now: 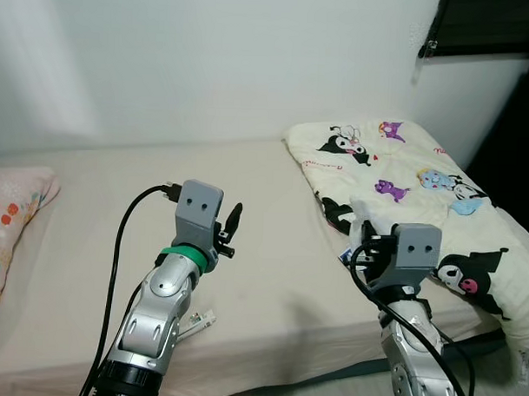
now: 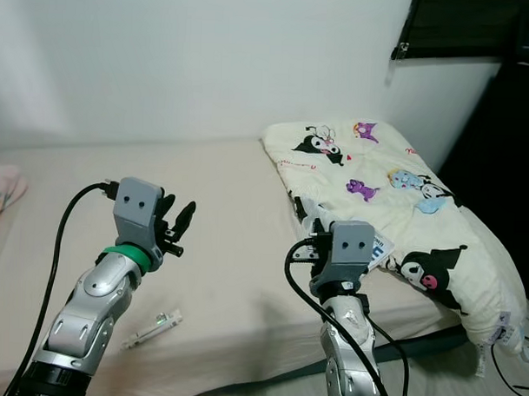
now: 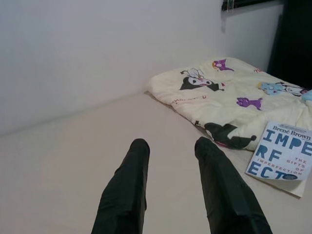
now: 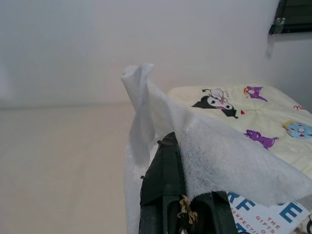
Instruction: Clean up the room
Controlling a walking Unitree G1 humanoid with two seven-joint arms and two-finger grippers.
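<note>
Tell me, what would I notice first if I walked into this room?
Probably the cartoon blanket, folded at the right end of the bed by the wall. Then the robot's arms raised over the mattress: the right gripper is shut on a white tissue, and the left gripper is open and holds nothing. A blue-lettered book lies beside the blanket.
</note>
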